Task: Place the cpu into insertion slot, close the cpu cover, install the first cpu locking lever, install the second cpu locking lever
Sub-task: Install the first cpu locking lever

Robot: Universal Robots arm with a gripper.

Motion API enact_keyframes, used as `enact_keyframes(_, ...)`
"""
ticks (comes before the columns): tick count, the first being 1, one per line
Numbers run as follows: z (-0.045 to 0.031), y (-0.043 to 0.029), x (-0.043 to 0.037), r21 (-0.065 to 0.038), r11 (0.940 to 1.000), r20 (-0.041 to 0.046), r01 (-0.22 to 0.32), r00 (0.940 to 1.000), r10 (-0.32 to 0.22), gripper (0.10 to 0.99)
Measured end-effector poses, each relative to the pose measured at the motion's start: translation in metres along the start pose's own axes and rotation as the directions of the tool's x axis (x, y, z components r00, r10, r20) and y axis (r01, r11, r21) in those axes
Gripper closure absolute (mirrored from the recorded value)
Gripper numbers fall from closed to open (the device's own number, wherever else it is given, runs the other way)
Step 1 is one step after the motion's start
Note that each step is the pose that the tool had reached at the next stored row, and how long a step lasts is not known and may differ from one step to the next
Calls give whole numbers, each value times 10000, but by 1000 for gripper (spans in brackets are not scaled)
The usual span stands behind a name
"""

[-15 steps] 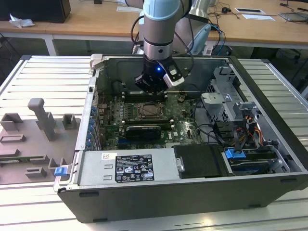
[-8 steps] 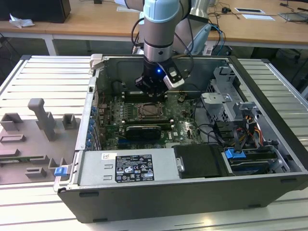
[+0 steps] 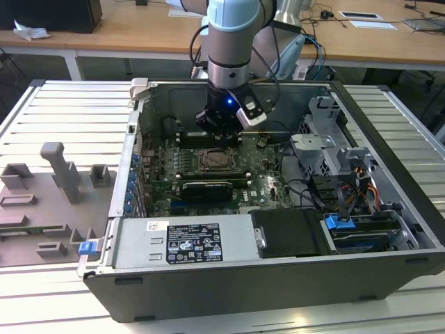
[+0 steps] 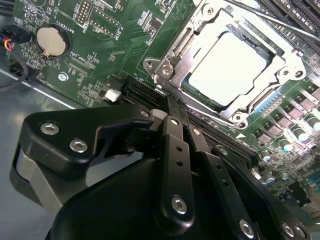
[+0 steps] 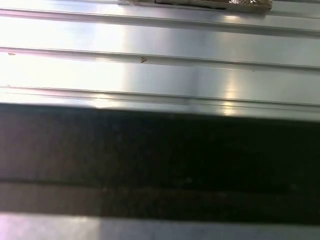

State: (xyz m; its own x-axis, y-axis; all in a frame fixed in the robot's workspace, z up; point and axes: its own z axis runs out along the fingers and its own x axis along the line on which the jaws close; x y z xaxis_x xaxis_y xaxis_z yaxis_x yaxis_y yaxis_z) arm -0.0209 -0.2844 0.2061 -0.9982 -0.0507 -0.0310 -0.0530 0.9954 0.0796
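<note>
Pale silver-grey square cpu (image 4: 231,64) seated in motherboard socket; thin silver metal cpu cover (image 4: 175,62) closed over its edges. Black gripper (image 4: 172,112) beside socket corner, fingers pressed together, empty (lever state unclear).

Silver-grey arm (image 3: 229,42) with pale-blue joint cap; black screw-studded fingers (image 4: 175,145).

Exterior view looks down; second wrist view nears motherboard (image 4: 100,45) (shared)
</note>
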Motion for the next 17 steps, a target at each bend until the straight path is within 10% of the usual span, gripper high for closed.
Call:
enact_keyframes(3,-3,0,0,70,10000,-4,-1,10000,1,980)
enact_keyframes(10,34,-2,2,679,9977,-40,19,10000,-17,980)
enact_keyframes(13,46,1,0,703,9975,-40,22,10000,-19,980)
enact_keyframes(17,58,4,-2,449,9990,-23,15,10000,-14,980)
